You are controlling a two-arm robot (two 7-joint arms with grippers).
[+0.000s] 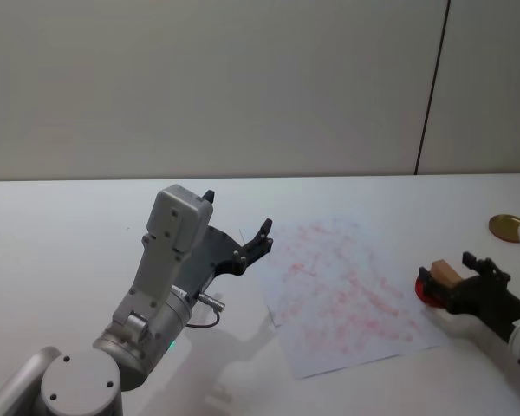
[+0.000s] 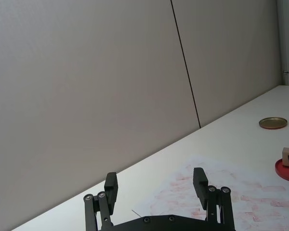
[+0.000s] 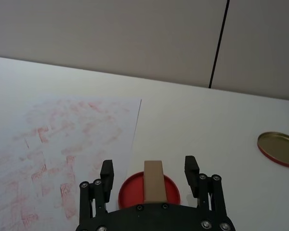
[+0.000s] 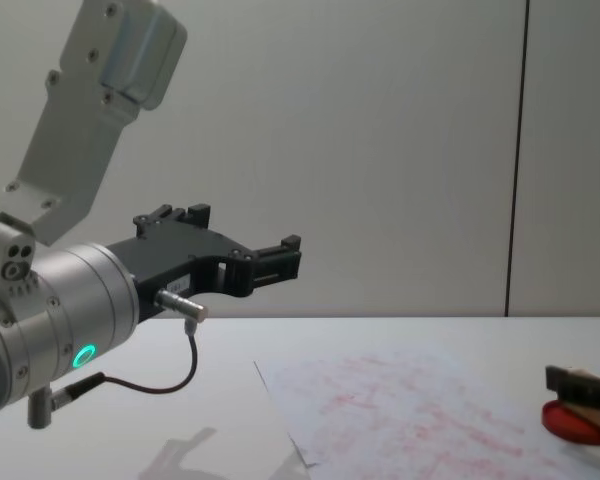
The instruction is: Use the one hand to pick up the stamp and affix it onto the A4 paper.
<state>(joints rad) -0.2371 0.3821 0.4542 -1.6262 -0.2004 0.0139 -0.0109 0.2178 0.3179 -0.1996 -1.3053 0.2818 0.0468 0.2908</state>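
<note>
stamp (image 3: 153, 180): tan wooden block, standing on the red ink pad (image 3: 130, 191)
paper (image 1: 347, 290): white sheet with red marks, flat on the desk (image 1: 61, 234)

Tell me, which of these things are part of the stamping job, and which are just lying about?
In the job:
- small tan wooden stamp block on the round red ink pad
- white red-smudged paper sheet
- right black pincer, open around the stamp

Lying about:
- round brass-coloured lid
- left pincer, raised, open

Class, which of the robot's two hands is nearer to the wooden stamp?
The right hand: its open fingers flank the stamp on the red ink pad. The left hand hovers open beyond the paper's left edge.
</note>
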